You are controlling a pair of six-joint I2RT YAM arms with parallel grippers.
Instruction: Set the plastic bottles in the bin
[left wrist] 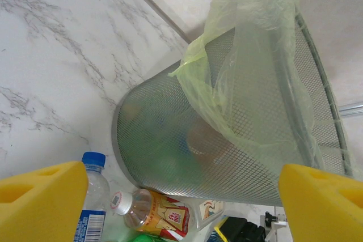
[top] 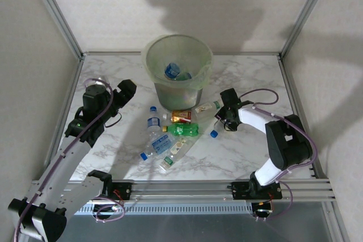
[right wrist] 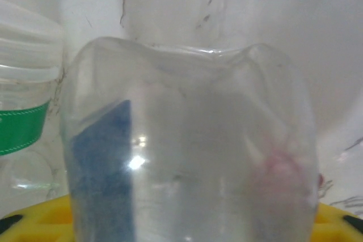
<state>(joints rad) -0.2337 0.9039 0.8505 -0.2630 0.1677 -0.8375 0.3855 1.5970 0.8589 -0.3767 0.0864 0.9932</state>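
Your right gripper's (top: 223, 111) yellow pads (right wrist: 28, 220) show at the bottom corners of the right wrist view, one on each side of a clear bottle (right wrist: 187, 140). Its dimpled base sits right up against the lens. You cannot tell from here whether the pads are pressing on it or only flanking it. Just left of it in that view lies a clear bottle with a green band (right wrist: 22, 123), on the white marble table (top: 249, 151).

Your left gripper (top: 127, 90) has its foam pads (left wrist: 42, 199) spread wide with nothing between them. It hangs near the lower left of the bin (left wrist: 170, 140), a grey mesh basket with a pale-green liner bag (left wrist: 249, 55) draped over its rim.

At the foot of the bin, the left wrist view shows a blue-capped bottle (left wrist: 93, 191) and, beside it, a white-capped bottle with a brown and red label (left wrist: 153, 211).

From above, the bin stands upright at the far middle of the table, with blue-labelled bottles (top: 173, 71) already lying inside. The rest lie in a loose cluster just in front of it, between your two arms, among them a green bottle (top: 182, 130). Two clear bottles (top: 156, 147) lie nearest the bases.
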